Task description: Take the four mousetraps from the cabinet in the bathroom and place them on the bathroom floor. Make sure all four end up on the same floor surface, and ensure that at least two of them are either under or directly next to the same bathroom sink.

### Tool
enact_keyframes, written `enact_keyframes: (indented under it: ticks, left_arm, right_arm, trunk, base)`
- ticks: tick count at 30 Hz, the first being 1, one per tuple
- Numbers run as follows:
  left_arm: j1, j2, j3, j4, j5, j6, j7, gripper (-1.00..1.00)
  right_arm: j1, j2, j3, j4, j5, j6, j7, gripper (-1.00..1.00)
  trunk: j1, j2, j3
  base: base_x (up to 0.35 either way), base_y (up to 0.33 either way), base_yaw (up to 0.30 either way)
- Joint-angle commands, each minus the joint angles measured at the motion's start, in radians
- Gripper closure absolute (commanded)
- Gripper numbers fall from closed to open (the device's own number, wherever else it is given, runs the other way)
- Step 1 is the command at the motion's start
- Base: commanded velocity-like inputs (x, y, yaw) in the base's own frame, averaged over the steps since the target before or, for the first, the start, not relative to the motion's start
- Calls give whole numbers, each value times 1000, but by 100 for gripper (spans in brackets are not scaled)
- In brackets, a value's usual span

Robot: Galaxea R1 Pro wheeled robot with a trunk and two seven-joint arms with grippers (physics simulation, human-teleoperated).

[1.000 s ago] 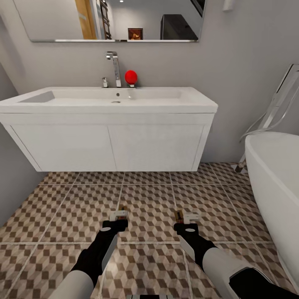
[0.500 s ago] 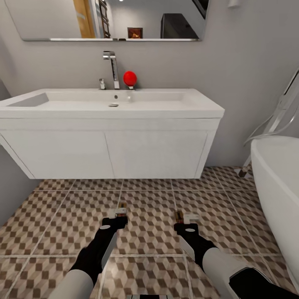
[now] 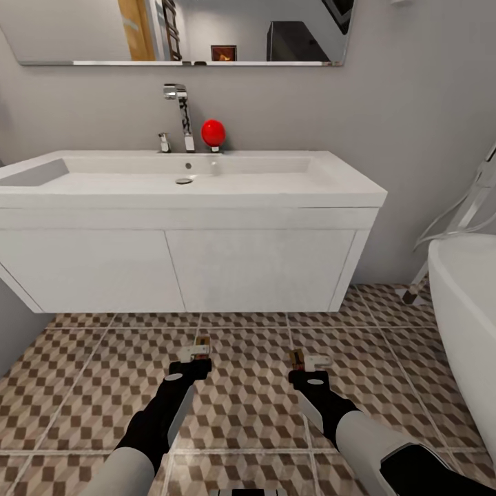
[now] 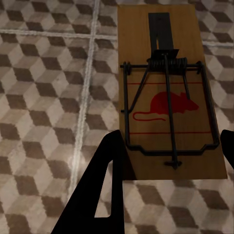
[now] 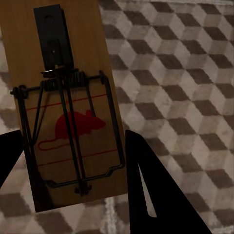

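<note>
Both arms reach forward over the cube-patterned bathroom floor (image 3: 248, 386), in front of the white bathroom sink (image 3: 207, 176) on its two-door vanity (image 3: 255, 269). My left gripper (image 3: 198, 353) is shut on a wooden mousetrap (image 4: 168, 92) with a red mouse mark and a dark wire spring; the black fingers (image 4: 105, 185) clamp its near end. My right gripper (image 3: 306, 359) is shut on a second mousetrap (image 5: 66, 107), held the same way above the tiles. In the head view each trap shows as a small brown tip (image 3: 202, 342) (image 3: 297, 358). The cabinet is out of view.
A chrome tap (image 3: 180, 114) and a red ball-shaped object (image 3: 213, 131) stand at the basin's back. A mirror (image 3: 186, 31) hangs above. A white bathtub (image 3: 468, 324) with a chrome standpipe (image 3: 458, 220) stands at the right. A grey wall closes the left.
The whole view has shifted: the vanity looks larger and nearer, and sits lower in the picture. Both grippers keep their traps in the same pose.
</note>
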Motion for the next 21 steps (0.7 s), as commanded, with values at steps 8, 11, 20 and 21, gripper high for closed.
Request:
enact_keyframes:
  ticks: [8, 11, 20, 21]
  left_arm:
    - [0, 0, 0, 11, 4, 11, 6, 100]
    - [0, -1, 0, 7, 4, 14, 6, 100]
    - [0, -3, -3, 8, 9, 17, 6, 100]
    - [0, -3, -3, 9, 10, 17, 6, 100]
  right_arm:
    - [0, -1, 8, -2, -11, 6, -5, 100]
    - [-1, -1, 8, -2, -11, 6, -5, 100]
    - [0, 1, 9, -2, -10, 9, -4, 100]
    - [0, 1, 10, -2, -9, 9, -4, 100]
  trunk:
    - [0, 0, -1]
    - [0, 0, -1]
    - [2, -1, -20]
    - [3, -2, -24]
  base:
    - [2, 0, 0]
    - [0, 0, 0]
    - [0, 0, 0]
    - [0, 0, 0]
